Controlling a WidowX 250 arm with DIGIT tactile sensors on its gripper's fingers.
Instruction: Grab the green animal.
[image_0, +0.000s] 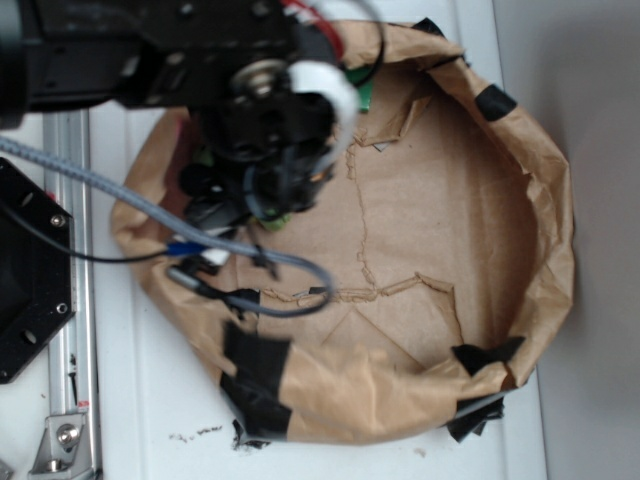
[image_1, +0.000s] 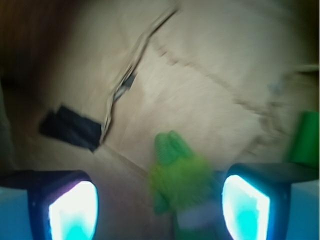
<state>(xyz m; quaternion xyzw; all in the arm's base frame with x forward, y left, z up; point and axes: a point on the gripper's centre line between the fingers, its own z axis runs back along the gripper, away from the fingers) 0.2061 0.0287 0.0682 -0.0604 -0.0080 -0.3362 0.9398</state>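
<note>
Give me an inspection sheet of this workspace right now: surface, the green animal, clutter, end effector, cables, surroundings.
Surface: brown paper basin with rolled-up rim, creased and torn in lines, patched with black tape.
Job's things: green animal, fuzzy, lying on the paper between the two fingertips, nearer the right-hand one in the wrist view; mostly hidden under the arm in the exterior view.
Clutter: flat green block at the wrist view's right edge.
End effector: open, fingers either side of the toy, not closed on it.
Cables: grey braided cable and thin black wires draped over the basin's left rim.
Surroundings: white tabletop, metal rail at left.
</note>
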